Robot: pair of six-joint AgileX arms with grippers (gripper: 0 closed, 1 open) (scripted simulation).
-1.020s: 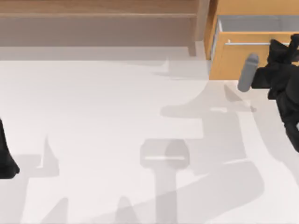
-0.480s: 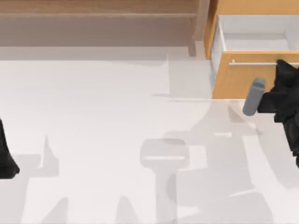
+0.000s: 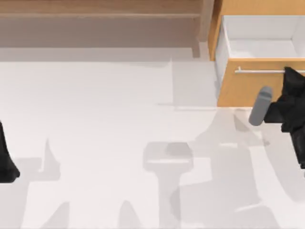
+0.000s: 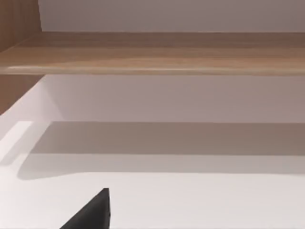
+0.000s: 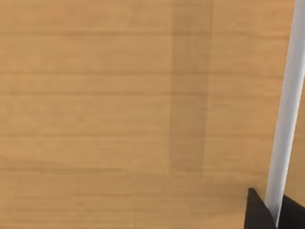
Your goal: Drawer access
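One Drawer Drawn Further Out

Right pincer (image 3: 289,72) is clamped on the silver bar handle (image 3: 259,71). Since a second ago the drawer (image 3: 243,88), at the tabletop's far right, has slid well outward, exposing its white inner box; access looks nearly achieved. Left pincer (image 4: 93,214) sits parked at the left edge; finger state cannot be told. White tabletop (image 3: 105,124) carries shadows; a darker shelf unit (image 3: 100,19) lines the back.
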